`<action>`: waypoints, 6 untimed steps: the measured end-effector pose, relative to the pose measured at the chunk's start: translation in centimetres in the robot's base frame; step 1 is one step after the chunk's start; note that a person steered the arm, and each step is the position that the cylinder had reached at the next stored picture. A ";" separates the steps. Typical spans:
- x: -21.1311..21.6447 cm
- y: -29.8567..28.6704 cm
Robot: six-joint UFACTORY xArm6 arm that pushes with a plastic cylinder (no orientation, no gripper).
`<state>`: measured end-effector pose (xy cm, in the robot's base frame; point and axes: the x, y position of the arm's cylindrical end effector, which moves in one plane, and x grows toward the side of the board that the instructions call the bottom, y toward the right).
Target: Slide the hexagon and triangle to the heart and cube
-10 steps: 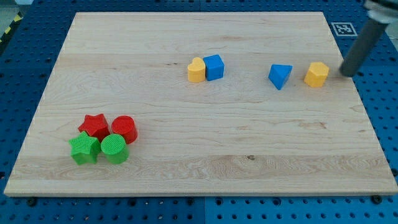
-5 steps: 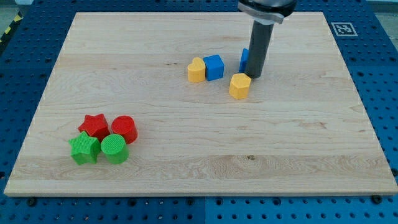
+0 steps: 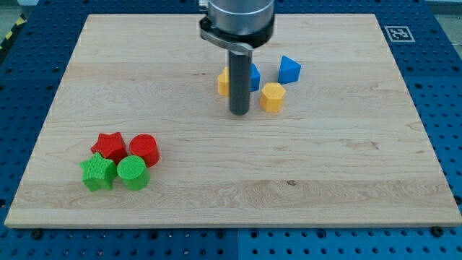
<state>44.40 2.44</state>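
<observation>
Near the middle of the counter (image 3: 325,173), slightly toward the view's top, my tip (image 3: 239,114) sits on the wood. No pincer on this arm, only the straight dark rod, so no open or closed state to report. Rod shaft crosses in front of the yellow heart (image 3: 224,81) and the blue cube (image 3: 253,76), hiding most of both; only a sliver of the heart shows at the rod's left side and a sliver of the cube at its right. Tip is just below that pair, toward the view's bottom, and apart from them. Yellow hexagon (image 3: 272,97) lies just to the view's right of the tip, near it but not touching, and close below-right of the cube; cannot tell if hexagon and cube touch. Blue triangle (image 3: 289,69) is up and to the right of the hexagon, small gap between them, and a short way right of the cube. Well apart, at the view's lower left, four blocks cluster tight: red star (image 3: 109,146) and red cylinder (image 3: 144,149) behind, green star (image 3: 98,172) and green cylinder (image 3: 133,172) in front.
</observation>
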 end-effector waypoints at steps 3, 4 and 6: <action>0.6 13.1; -0.5 7.7; -1.0 0.4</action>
